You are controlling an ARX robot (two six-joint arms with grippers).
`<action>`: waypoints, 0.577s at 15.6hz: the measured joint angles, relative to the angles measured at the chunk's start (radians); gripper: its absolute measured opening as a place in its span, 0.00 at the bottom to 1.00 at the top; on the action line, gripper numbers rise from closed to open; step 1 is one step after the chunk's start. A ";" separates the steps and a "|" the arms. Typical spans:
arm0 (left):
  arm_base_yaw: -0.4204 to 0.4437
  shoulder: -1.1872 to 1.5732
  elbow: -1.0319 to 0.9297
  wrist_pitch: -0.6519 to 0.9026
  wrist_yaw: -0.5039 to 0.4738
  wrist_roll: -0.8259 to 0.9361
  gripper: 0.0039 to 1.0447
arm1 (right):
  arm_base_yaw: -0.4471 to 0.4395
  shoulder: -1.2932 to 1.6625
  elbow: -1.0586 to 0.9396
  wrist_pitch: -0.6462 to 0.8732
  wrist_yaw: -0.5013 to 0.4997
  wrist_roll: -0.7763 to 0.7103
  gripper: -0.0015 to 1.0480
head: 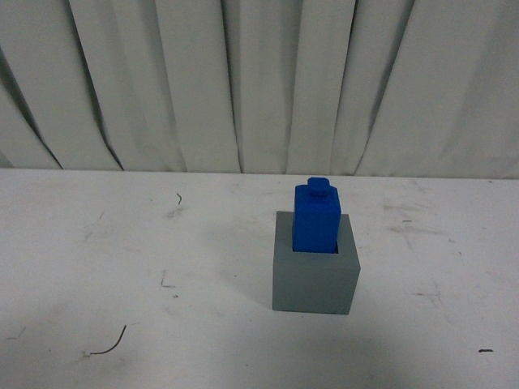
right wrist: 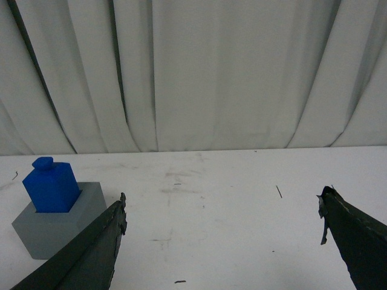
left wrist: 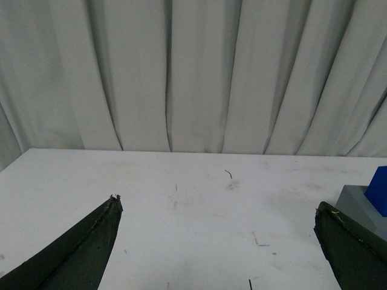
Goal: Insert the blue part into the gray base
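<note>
Blue part [head: 316, 219] standing upright in the recess of the gray base [head: 315, 278], lower end sunk below the rim, upper half and small knob proud of the top. Base resting flat on the white counter [head: 122, 267], before a pale curtain [head: 243, 81].

Left fingers [left wrist: 216, 208] spread wide, nothing between them, only bare counter there. Base and part peeking in just beyond one finger [left wrist: 351, 248], outside the gap. Right fingers [right wrist: 222, 208] likewise wide apart and empty; base [right wrist: 57, 223] and part [right wrist: 51, 187] lying outside the gap, just past one finger [right wrist: 91, 254]. Neither pair touching anything.

Judged from this: insertion looks done, or close to it; hard to tell whether fully seated, since much of the part stands above the rim.

Handling, as a guess: both pieces rigid plastic, light, smooth-faced, so somewhat slippery under a pinch but not fragile. Best hold on the part across two opposite flat side faces, above the rim, below the knob; knob too small for a sure grip. Straight downward push on top likely enough to seat it further. Base light enough to slide on the counter if pushed sideways, so worth steadying with the other fingers on its outer walls.
</note>
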 joint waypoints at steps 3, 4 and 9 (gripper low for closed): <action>0.000 0.000 0.000 0.000 0.000 0.000 0.94 | 0.000 0.000 0.000 0.000 0.000 0.000 0.94; 0.000 0.000 0.000 0.000 0.000 0.000 0.94 | 0.000 0.000 0.000 0.000 0.000 0.000 0.94; 0.000 0.000 0.000 0.000 0.000 0.000 0.94 | 0.000 0.000 0.000 0.000 0.000 0.000 0.94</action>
